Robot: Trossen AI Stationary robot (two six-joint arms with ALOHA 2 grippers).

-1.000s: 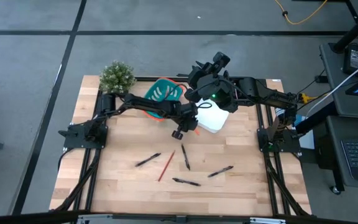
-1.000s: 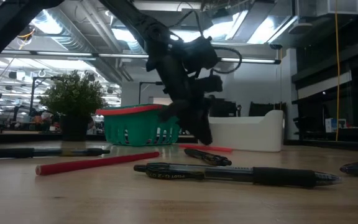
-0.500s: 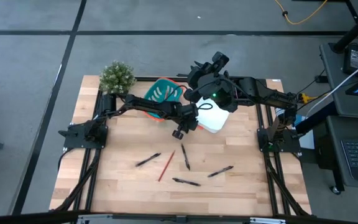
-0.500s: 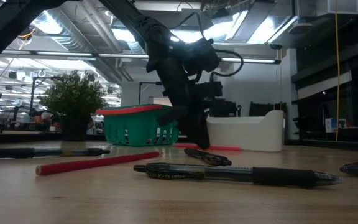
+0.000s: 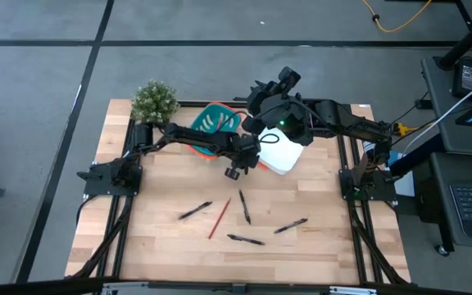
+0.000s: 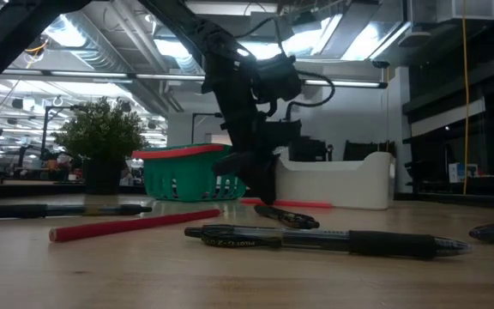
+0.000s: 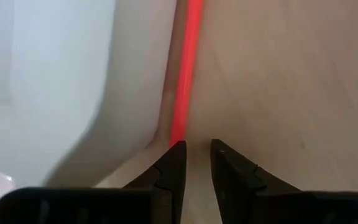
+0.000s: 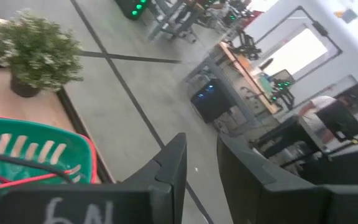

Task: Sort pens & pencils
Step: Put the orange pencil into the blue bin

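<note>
Several black pens lie on the near half of the table, among them one at the left [image 5: 195, 211], one in the middle [image 5: 243, 206] and one at the right [image 5: 290, 225]. One orange-red pencil [image 5: 219, 217] lies between them. A second pencil [image 7: 185, 74] lies flat along the white bin's near wall [image 7: 73, 81]; it also shows in the low view [image 6: 294, 204]. My left gripper [image 5: 233, 170] points down over this pencil's end, fingers [image 7: 194, 149] nearly together. My right gripper [image 5: 259, 97] is partly open and empty, raised over the bins. My left gripper points down at the end of the pencil [image 7: 178, 134] that lies beside the white bin. One fingertip [image 7: 176, 152] covers that end, and I cannot tell whether it touches the pencil. The pencil lies flat on the table.
A green basket with a red rim [image 5: 215, 121] and a white bin [image 5: 283, 156] stand side by side at the far middle. A potted plant [image 5: 154, 101] stands at the far left corner. Bare wood lies at the near left and near right.
My left gripper has moved a little toward the table's far edge and left, toward the green basket, staying low and pointing down. The pencil beside the white bin has shifted a little; the pens and the other pencil lie where they were.
</note>
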